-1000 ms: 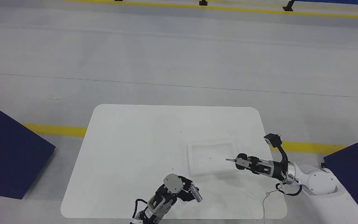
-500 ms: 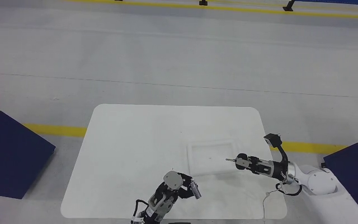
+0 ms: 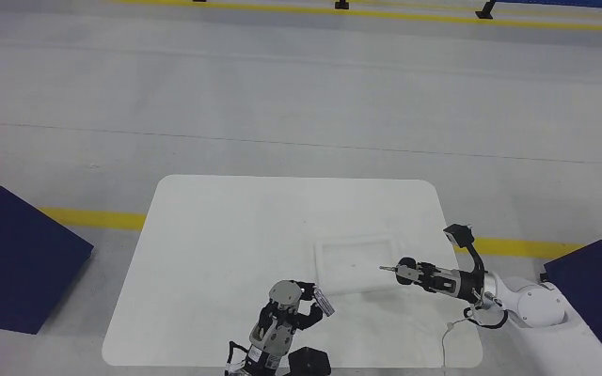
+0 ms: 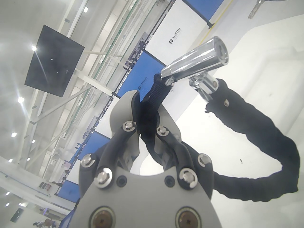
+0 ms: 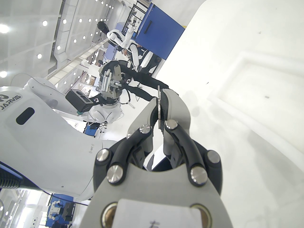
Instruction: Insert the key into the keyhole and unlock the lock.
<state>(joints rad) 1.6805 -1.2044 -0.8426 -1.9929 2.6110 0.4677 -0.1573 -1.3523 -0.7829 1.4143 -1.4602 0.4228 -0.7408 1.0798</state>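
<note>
- From above, the left gripper (image 3: 303,301) is raised over the near edge of the white table (image 3: 216,263). The right gripper (image 3: 403,272) is level at the right, with its key (image 3: 385,269) pointing left over the right part of a shallow white tray (image 3: 324,246).
- The left wrist view supplies the detail. The jaws are clamped on the black fabric-sleeved cable (image 4: 261,124) of the lock (image 4: 194,61). The cable loops round to the chrome cylinder, which is tilted up with its end face (image 4: 222,51) turned toward the distant key. The slot itself is too small to make out.
- The right wrist view shows its jaws closed on the key's flat head, seen edge-on, with the left gripper and its cable far off beyond it.
- Lock and key are well apart.
- Compared with a second ago, the left wrist has turned and drawn slightly left. The cylinder, then low by the table's near edge, now sits farther in, toward the tray's near-left corner. A black box on that arm has also come into sight at the near edge. The right arm and key have not shifted.
- Only part of the tray lies between the cylinder and the key. A blue panel (image 3: 28,268) stands left of the table, and a yellow floor line (image 3: 94,219) runs behind it.
</note>
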